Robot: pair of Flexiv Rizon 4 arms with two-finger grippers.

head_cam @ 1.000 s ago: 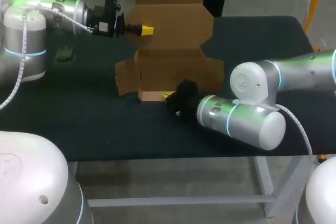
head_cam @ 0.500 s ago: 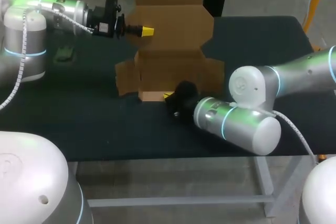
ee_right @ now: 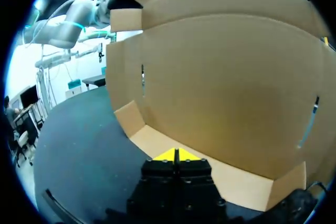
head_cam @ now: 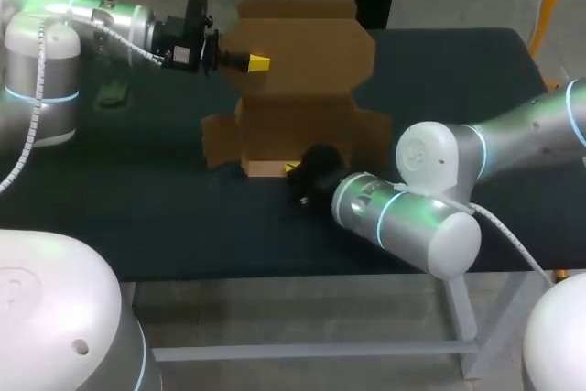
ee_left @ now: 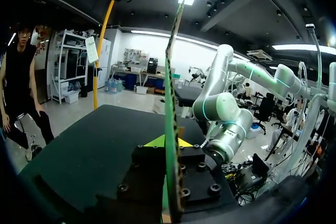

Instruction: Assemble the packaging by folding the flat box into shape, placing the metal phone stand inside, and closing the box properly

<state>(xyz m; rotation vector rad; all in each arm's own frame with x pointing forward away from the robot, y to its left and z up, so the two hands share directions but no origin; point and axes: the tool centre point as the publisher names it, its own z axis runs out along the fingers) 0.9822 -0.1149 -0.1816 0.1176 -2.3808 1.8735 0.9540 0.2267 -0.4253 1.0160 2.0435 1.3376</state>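
Brown cardboard box (head_cam: 302,125) stands half-folded, its tall back panel upright. The left gripper (head_cam: 259,63) is clamped on that panel's left edge. The right gripper (head_cam: 293,168), fingertips pressed together, rests on the box's low front flap.

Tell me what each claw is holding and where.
Left claw grips the cardboard box by the left edge of its raised lid. Right claw is shut at the box's front flap, holding nothing.
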